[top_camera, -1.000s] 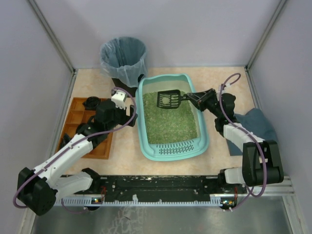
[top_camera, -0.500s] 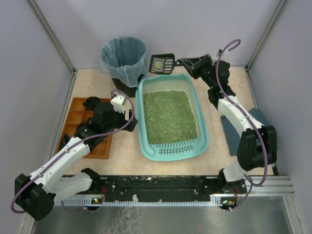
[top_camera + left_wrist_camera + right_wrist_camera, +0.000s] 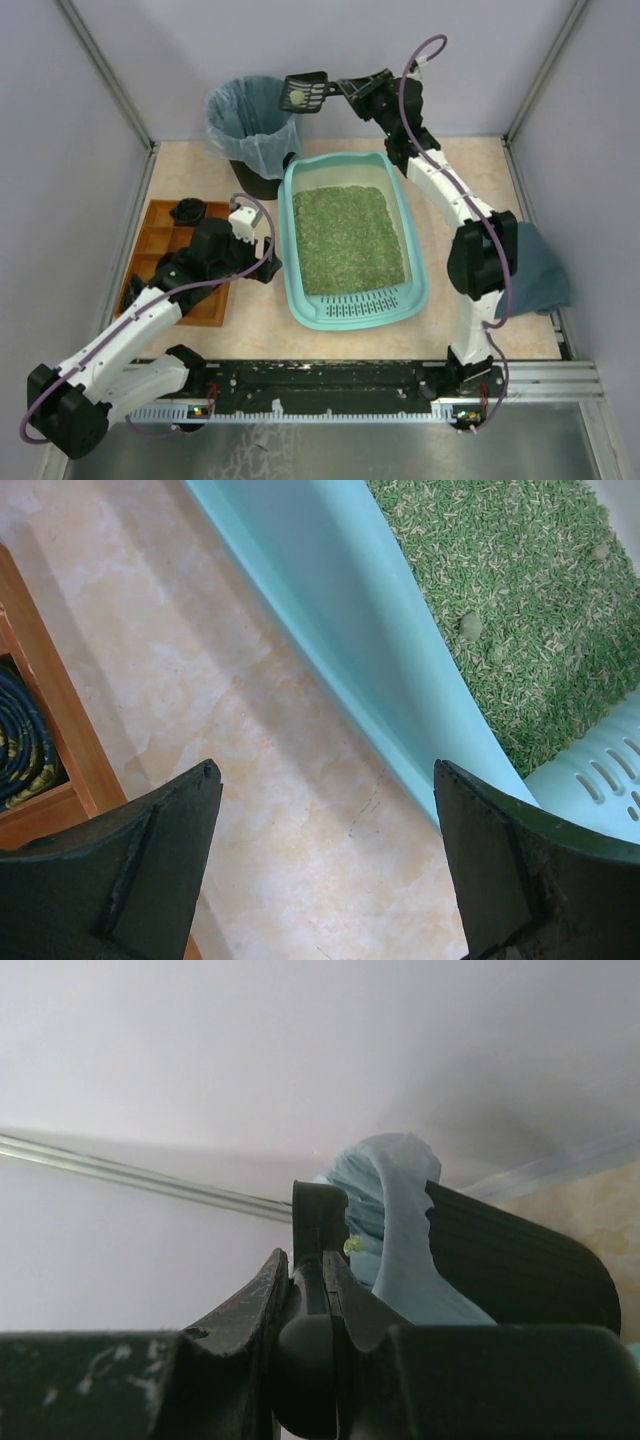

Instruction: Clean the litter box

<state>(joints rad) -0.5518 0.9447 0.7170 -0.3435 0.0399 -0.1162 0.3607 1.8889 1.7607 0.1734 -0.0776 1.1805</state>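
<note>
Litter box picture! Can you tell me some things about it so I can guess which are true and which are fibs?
1. The right gripper holds the black scoop up near the bin. True.
2. The left gripper is squeezing the litter box. False: it is open, holding nothing, over the table beside the box.
3. The litter is pink. False: it is green.
4. The wooden tray sits left of the litter box. True.
</note>
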